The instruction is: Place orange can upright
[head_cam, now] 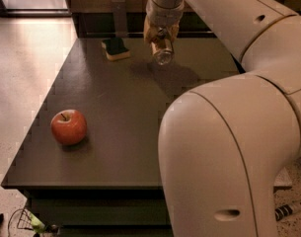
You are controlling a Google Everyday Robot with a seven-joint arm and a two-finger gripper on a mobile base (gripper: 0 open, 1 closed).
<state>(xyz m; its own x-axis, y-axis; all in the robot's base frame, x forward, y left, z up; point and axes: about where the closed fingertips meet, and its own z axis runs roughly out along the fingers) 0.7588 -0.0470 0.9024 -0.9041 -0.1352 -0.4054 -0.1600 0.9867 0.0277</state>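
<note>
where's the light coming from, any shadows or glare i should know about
Camera view: warm, dim light overall. The gripper, above the table's far side, holds the orange can, whose silver end glints. Together they throw a soft shadow on the dark table, below and to the right. The apple has a small shadow at its base. The floor at left shows bright glare.

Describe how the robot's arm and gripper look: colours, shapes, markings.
The arm is thick, rounded, glossy cream-white shells with seams between segments and small dark oval recesses. It narrows to a greyish ringed wrist. The gripper, above the far end of the table near the sponge, has short yellowish-tan fingers shut on the orange can. No cables or lettering show.
</note>
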